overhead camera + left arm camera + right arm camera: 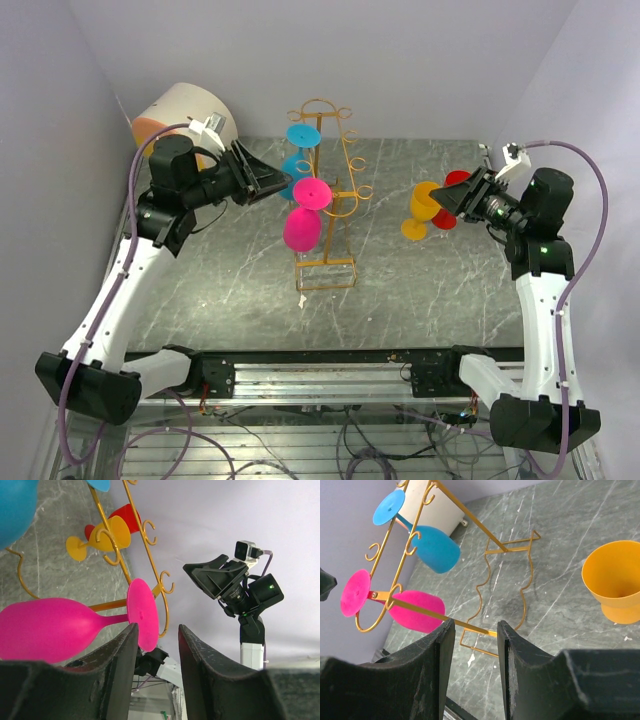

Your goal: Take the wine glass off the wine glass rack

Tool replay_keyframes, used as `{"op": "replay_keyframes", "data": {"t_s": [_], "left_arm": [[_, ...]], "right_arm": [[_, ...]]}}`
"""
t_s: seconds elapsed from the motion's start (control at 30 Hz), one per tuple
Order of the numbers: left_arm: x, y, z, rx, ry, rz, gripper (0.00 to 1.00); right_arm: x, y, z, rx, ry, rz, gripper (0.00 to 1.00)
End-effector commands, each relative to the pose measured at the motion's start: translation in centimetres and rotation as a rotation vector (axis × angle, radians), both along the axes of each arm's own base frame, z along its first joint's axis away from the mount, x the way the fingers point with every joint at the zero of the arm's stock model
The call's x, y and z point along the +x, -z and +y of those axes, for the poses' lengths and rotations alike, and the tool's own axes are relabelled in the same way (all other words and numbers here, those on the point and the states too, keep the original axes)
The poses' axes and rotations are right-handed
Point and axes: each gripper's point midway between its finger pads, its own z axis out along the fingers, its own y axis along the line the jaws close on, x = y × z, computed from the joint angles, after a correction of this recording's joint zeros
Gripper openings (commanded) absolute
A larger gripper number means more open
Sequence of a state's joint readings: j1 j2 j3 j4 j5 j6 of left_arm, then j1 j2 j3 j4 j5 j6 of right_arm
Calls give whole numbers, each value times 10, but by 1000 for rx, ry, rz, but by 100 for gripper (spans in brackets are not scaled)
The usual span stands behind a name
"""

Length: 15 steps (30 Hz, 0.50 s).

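Note:
The gold wire wine glass rack [338,195] stands mid-table. A pink wine glass [303,226] hangs upside down from its near hooks, and a blue one [296,166] hangs behind it. My left gripper [277,186] is open, just left of the pink glass's foot. In the left wrist view the pink foot [143,613] sits just above my left gripper [157,630], its lower edge by the left fingertip, not gripped. My right gripper [447,200] is open and empty, beside a yellow glass [420,211]. In the right wrist view my right gripper [475,626] faces the rack [505,582].
A yellow glass and a red glass [453,196] stand on the table at the right, by my right gripper. A round beige cabinet [186,111] sits at the back left behind my left arm. Walls close in on both sides.

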State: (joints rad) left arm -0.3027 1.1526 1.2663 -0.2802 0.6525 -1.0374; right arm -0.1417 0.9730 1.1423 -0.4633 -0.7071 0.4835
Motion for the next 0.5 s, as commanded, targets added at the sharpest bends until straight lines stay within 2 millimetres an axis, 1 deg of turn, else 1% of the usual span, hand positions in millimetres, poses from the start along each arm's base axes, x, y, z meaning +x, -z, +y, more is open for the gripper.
{"op": "replay_keyframes", "data": {"t_s": [0.0,0.23,0.47], "left_arm": [[-7,3,-8,3,61,3,48],[-5,2,-10,6,62,-2,48],[-3,16,-10,45,59,30,47]], "right_arm": [[-5,-3,3,-18,-17,-20,39],[-4,-2,3,-14,-18,-17,39],[-5,-3,2,-18,-11,-19,39]]}}
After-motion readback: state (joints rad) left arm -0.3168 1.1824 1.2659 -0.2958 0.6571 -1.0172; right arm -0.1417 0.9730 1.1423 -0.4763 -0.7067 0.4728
